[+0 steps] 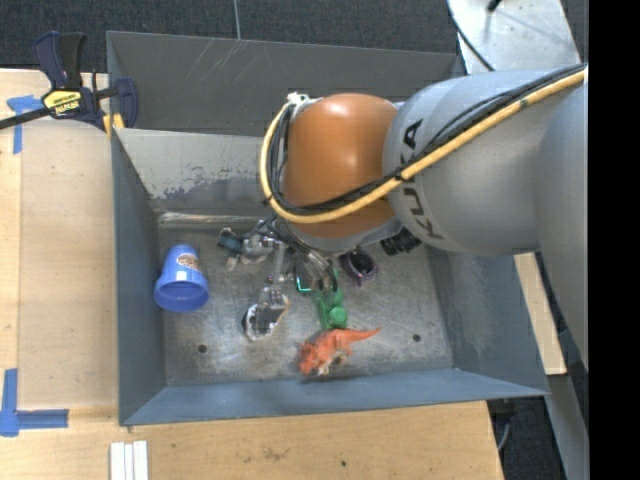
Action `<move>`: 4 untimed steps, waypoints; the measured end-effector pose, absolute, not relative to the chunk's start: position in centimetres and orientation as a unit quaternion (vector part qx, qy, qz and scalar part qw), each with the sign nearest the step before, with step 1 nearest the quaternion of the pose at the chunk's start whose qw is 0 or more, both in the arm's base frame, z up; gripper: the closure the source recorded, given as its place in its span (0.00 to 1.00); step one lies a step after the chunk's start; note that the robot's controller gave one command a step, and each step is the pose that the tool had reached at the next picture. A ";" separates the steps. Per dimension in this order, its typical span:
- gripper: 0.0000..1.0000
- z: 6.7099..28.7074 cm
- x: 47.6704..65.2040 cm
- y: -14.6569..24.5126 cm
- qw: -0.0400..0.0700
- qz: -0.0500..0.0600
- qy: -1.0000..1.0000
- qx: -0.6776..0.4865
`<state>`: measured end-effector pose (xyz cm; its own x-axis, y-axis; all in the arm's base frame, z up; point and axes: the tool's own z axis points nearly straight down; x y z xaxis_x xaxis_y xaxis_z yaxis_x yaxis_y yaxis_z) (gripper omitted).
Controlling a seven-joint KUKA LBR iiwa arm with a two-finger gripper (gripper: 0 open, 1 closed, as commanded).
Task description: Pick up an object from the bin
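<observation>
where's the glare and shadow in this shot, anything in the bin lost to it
Camera view: sheen on the orange cover and the back wall of the bin; shadow under the arm dims the floor there; blue cup and orange dinosaur lie well lit.

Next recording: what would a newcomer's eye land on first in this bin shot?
The grey arm with its glossy orange cover dominates, reaching from the right over the middle of the bin, its gripper down near the floor. Against the grey, a blue cup lies on its side at the left, and an orange toy dinosaur lies by the near wall, a green toy just behind it.
</observation>
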<state>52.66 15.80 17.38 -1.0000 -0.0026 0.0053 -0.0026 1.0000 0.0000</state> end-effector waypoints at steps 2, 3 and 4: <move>0.00 14.3 53.9 14.8 -0.006 -0.001 -0.996 0.090; 0.00 7.1 54.8 12.9 0.000 -0.001 -0.986 0.167; 0.00 7.5 54.6 13.5 -0.004 0.000 -0.984 0.176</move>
<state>54.61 13.49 7.49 -0.9381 -0.3463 -0.0069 -0.3463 0.9381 -0.0013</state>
